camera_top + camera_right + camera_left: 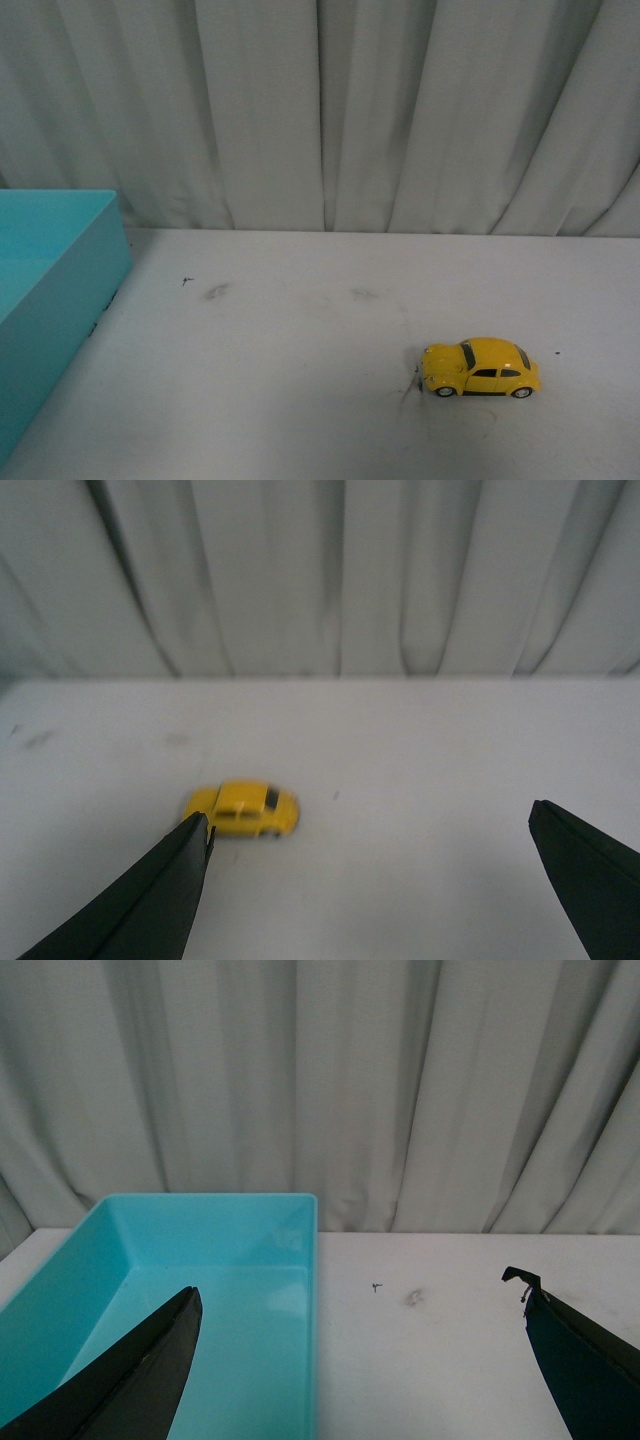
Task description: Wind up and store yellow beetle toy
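Found beetle (480, 367) untouched on the surface (300, 410), well apart from the bin (70, 280), left end effector (352, 1286) and right end effector (368, 813) both spread and empty, winding and storing all left.

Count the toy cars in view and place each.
1. The yellow beetle toy sits on the table, right side, apart from the turquoise bin at left; part of the bin's inside is hidden.

Glossy yellow beetle toy (481, 367) on a matt, scuffed table (300, 400).
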`<state>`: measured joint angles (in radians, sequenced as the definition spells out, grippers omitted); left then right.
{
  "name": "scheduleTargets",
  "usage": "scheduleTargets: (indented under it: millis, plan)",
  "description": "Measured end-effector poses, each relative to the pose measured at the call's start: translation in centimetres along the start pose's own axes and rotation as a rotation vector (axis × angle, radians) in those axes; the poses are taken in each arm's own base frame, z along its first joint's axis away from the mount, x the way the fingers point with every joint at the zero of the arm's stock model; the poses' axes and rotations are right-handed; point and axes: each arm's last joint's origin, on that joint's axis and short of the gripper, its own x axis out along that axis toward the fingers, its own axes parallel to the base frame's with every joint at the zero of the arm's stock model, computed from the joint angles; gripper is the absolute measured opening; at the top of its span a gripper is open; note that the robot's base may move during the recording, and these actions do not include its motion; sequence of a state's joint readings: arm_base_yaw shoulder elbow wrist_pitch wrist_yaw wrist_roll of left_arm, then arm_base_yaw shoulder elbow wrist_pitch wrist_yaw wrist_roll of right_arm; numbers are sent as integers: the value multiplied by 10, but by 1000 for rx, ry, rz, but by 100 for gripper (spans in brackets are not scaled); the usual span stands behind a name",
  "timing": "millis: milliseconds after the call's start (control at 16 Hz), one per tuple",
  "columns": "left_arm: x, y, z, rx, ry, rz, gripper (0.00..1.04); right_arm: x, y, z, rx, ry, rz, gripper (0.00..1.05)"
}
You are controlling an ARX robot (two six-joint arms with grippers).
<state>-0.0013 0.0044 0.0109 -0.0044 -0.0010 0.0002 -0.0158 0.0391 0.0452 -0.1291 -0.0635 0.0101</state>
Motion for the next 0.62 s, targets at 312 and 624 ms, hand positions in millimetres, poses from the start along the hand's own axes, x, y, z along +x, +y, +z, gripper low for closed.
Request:
scheduleTargets:
  millis: [312,624]
  plan:
    - [0,0,0,0,0,0,98,71,-31,53,22,-75,37,98]
    - [0,0,0,0,0,0,98,220,-28,73,-53,-35,428,98]
